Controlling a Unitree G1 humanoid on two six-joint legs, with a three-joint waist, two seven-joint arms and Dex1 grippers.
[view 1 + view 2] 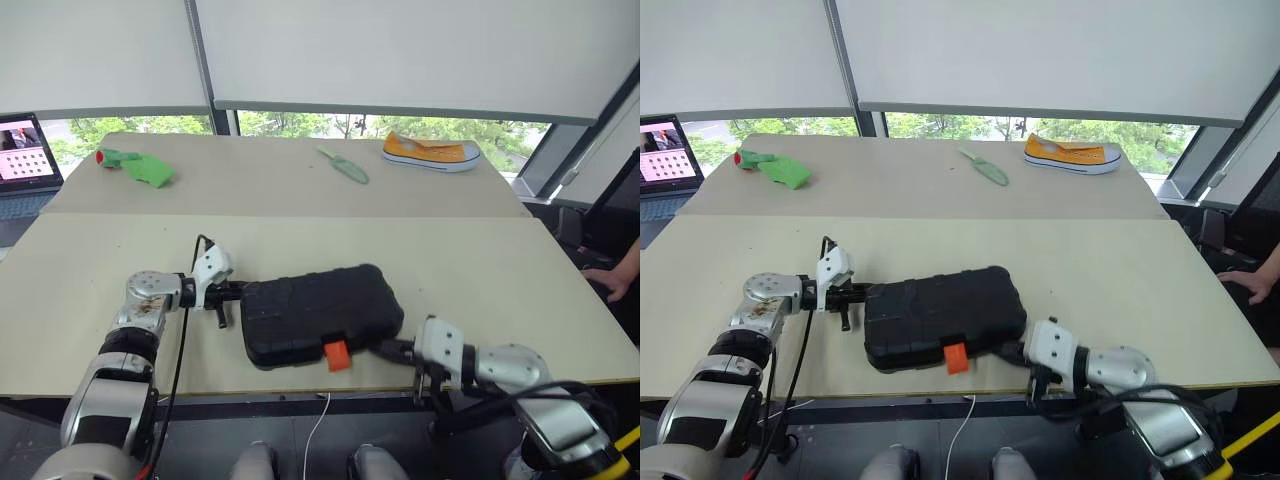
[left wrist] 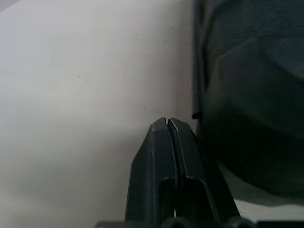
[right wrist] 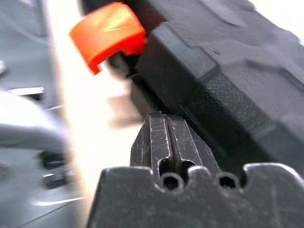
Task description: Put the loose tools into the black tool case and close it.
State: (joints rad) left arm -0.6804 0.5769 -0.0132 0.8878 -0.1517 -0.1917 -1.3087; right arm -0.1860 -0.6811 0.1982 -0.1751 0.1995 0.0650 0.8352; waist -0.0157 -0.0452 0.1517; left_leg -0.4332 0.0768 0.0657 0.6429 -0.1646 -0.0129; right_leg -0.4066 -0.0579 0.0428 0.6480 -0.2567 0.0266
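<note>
A closed black tool case (image 1: pixel 318 313) with an orange latch (image 1: pixel 337 354) lies near the front edge of a beige table (image 1: pixel 480 270); far behind it rest a green trowel (image 1: pixel 345 165), a yellow shoe (image 1: pixel 431 152) and a green cloth (image 1: pixel 140 166)

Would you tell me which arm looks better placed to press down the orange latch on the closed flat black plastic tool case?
The right, probably. Its shut right gripper sits at the case's near corner, close beside the orange latch; the left gripper, also shut, is at the far end.
</note>
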